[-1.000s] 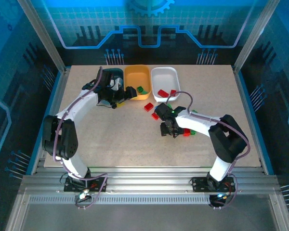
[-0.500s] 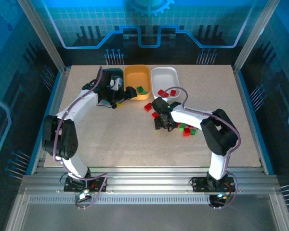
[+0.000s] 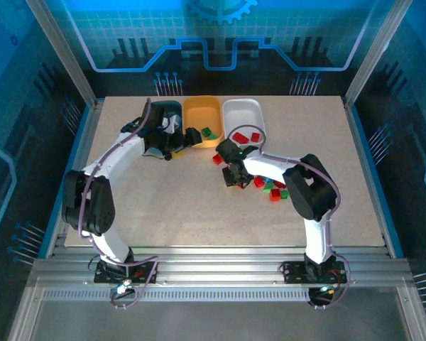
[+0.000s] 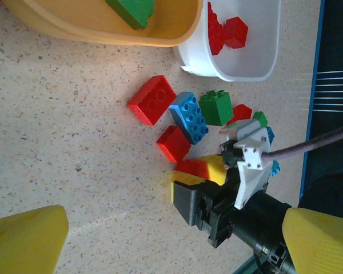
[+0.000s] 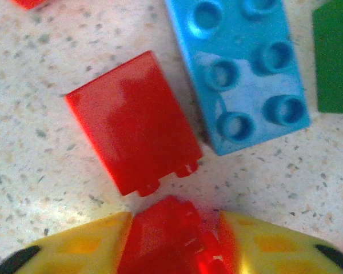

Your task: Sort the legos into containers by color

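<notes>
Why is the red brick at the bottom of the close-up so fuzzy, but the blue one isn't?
Right wrist view: the gripped red brick in the right pincer probably sits too close to the lens, so it blurs; the blue brick farther off looks sharp, and the loose red brick shows pale glare.

From above, the left arm [image 3: 121, 149] covers most of the dark teal tub [image 3: 172, 106], so its inside cannot be seen. The legos [image 3: 273, 188] near the right arm [image 3: 270, 165] are partly hidden by it. In the left wrist view the top edge cuts off the orange-yellow tub [image 4: 103, 34], the green lego [image 4: 134, 8] in it and the white tub [image 4: 240, 65]. In the right wrist view the bottom edge cuts off the right fingers [image 5: 74, 245] and the red lego [image 5: 166, 240] pinched between them. The right edge cuts the other green lego [image 5: 334, 57].
</notes>
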Controlling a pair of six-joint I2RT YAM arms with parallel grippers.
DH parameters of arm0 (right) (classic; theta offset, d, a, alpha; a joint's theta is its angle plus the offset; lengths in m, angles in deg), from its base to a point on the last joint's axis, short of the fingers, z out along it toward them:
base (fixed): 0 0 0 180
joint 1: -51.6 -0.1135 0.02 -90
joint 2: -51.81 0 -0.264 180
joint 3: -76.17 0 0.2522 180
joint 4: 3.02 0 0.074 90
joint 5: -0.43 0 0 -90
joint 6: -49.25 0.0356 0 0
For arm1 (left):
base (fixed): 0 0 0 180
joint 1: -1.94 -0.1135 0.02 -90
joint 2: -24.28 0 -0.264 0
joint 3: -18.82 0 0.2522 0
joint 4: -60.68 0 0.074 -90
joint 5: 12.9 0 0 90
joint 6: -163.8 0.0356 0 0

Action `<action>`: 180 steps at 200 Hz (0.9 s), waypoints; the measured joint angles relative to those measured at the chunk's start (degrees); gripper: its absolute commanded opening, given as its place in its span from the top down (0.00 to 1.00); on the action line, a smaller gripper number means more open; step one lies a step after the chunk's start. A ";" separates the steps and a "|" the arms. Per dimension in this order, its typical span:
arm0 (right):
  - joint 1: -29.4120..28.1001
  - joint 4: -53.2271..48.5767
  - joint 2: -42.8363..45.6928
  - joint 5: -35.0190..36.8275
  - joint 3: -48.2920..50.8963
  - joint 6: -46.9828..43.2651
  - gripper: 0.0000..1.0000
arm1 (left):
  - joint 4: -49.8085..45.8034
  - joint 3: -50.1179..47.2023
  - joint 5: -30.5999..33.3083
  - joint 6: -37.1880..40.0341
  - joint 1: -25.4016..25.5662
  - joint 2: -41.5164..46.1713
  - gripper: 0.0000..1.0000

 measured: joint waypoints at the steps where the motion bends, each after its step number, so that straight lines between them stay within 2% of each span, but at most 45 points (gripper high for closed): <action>1: -0.09 0.15 0.13 0.04 0.15 -0.20 0.69 | 0.00 0.00 0.00 0.00 0.00 0.00 0.02; 17: -0.46 1.05 1.16 0.52 1.64 -0.20 0.75 | 0.00 0.02 0.00 0.00 0.00 -0.07 0.02; 67: -0.04 0.13 7.28 2.67 3.39 -0.83 0.75 | -0.02 0.02 0.00 0.02 0.00 -0.11 0.02; 101: 5.75 -0.04 11.10 2.14 -2.91 -2.58 0.74 | -0.02 0.02 0.00 0.02 0.00 -0.11 0.01; 120: 11.08 0.72 8.55 0.90 -8.66 -3.17 0.74 | -0.02 0.02 0.00 0.02 0.00 -0.11 0.01; 142: 15.65 1.44 1.07 -0.52 -16.06 -3.10 0.73 | 0.00 0.02 0.00 0.00 0.00 -0.13 0.01; 169: 17.09 1.16 -7.37 -2.40 -21.86 -2.97 0.72 | 0.04 0.02 -0.04 0.02 0.28 -0.48 0.01; 180: 17.20 0.70 -9.73 -3.30 -23.71 -2.86 0.65 | 0.07 0.02 -0.02 0.02 0.57 -0.87 0.01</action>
